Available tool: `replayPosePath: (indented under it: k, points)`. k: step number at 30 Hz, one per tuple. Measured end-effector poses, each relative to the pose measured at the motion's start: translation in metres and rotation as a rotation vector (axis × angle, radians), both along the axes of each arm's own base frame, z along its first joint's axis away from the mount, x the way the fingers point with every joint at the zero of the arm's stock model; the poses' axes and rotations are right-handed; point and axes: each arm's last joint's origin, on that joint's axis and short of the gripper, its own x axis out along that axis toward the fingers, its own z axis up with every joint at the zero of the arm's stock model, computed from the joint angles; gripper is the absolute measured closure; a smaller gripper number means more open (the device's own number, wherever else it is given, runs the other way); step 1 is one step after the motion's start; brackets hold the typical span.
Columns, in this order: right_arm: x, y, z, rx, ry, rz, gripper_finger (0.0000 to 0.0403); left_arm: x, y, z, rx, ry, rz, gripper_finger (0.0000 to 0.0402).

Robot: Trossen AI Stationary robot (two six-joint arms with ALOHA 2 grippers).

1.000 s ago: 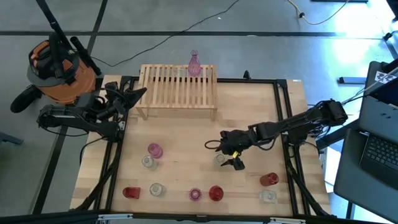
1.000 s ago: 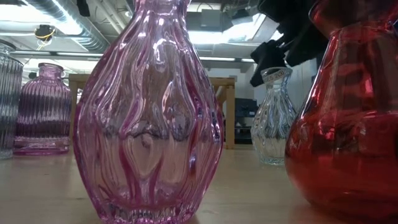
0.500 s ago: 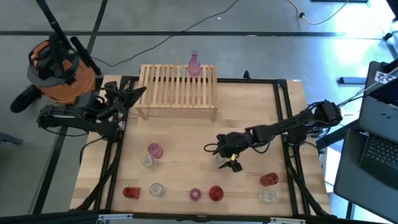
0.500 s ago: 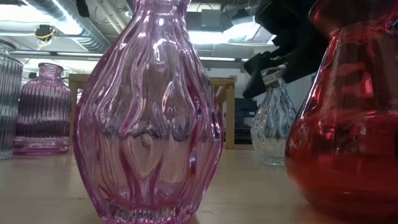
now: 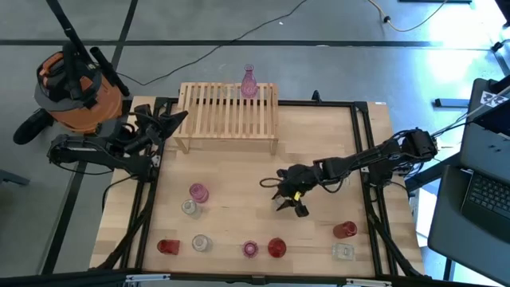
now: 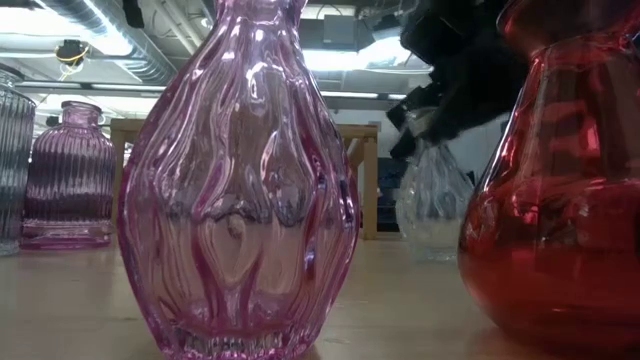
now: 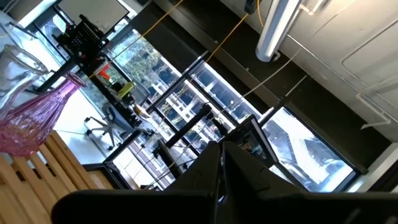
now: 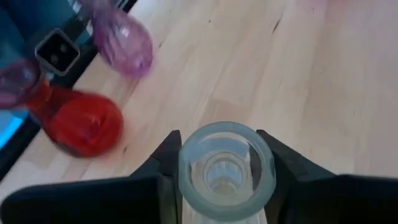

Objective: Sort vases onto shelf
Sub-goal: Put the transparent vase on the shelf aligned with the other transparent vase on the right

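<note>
The right end effector [image 5: 288, 198] grips a clear vase [image 8: 225, 165] by its neck, mid-tabletop [image 5: 239, 179], right of centre.

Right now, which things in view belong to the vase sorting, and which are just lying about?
Job:
- light slatted wooden shelf, pink slim-necked glass vase on it
- clear glass vase between the right gripper fingers
- loose pink, red and clear vases on the wooden tabletop, e.g. red squat vase

Lying about:
- orange and grey vacuum
- laptop
- left gripper, waiting by the shelf
</note>
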Motion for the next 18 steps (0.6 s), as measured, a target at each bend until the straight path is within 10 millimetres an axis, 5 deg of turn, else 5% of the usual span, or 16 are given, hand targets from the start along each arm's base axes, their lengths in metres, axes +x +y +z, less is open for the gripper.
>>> replayPosePath:
  k: [5,10,13,18]
  points:
    - [0.022,-0.021,0.05,-0.002,-0.119,-0.006,0.0291,0.0,0.0,0.0,0.001,0.001,0.0,0.0386]
    - [0.045,-0.05,0.133,-0.217,-0.243,-0.01,0.0291,0.0,0.0,0.0,0.018,0.011,0.007,0.0386]
    - [0.06,-0.083,0.172,-0.312,-0.28,-0.101,0.0291,0.0,0.0,0.0,0.034,0.021,0.014,0.0386]
    - [0.093,-0.15,0.202,-0.294,-0.35,-0.293,0.0291,0.0,0.0,0.0,0.045,0.026,0.018,0.0386]
